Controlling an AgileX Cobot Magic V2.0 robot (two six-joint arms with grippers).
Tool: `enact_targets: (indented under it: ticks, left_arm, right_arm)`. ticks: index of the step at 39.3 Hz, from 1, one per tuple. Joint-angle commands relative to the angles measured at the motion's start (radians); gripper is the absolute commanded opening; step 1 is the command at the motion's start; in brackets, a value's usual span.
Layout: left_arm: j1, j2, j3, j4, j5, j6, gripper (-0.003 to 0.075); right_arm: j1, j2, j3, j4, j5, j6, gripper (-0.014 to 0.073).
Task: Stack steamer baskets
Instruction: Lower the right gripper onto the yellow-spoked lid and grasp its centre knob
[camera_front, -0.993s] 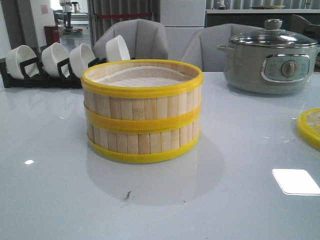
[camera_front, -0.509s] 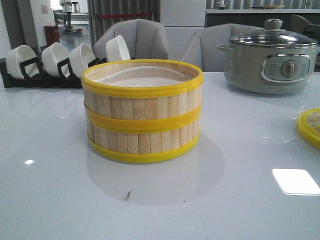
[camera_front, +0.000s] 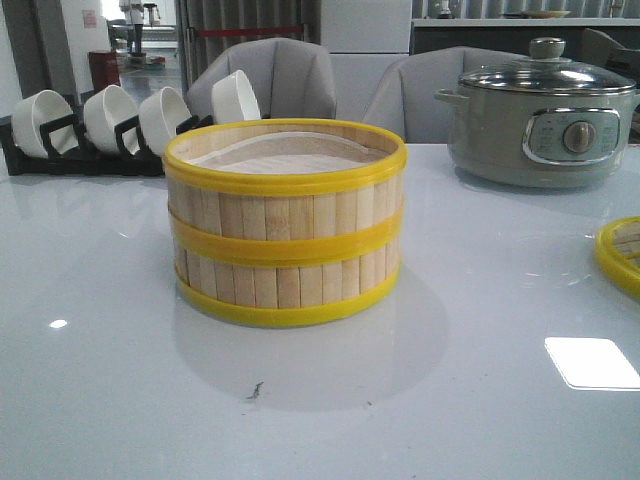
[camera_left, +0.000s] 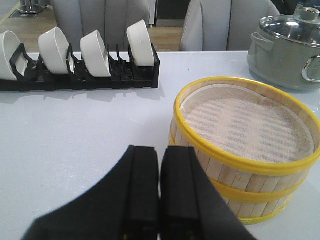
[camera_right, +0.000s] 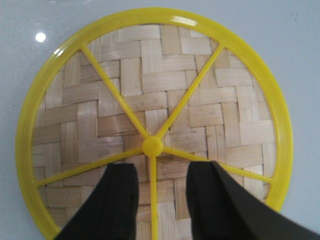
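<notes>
Two steamer baskets (camera_front: 285, 222) sit stacked mid-table, the landmark here. Just beside them the left gripper (camera_left: 160, 175) has its jaws pressed together, empty. Off to their right, the lid (camera_right: 152, 120) lies flat, the right gripper (camera_right: 156, 187) parted above it, seemingly holding nothing; behind stand the bowl rack (camera_front: 95, 140) and electric pot (camera_front: 540, 120).

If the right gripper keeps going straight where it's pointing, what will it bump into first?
Most likely the lid. The right gripper is open and points down at its woven top, with the small yellow knob roughly between the fingers. How far above it the gripper is cannot be told.
</notes>
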Motion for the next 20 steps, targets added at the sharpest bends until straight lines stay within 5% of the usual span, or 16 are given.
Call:
enact_targets:
  ticks: [1, 20]
  left_arm:
    - [0.001, -0.005, -0.03, -0.01, -0.088, 0.0, 0.009]
    - [0.001, -0.005, -0.03, -0.01, -0.088, 0.0, 0.009]
  right_arm:
    - [-0.006, -0.015, -0.047, -0.016, -0.032, -0.006, 0.0359]
    - [-0.006, 0.069, -0.047, -0.016, -0.087, -0.007, 0.0359]
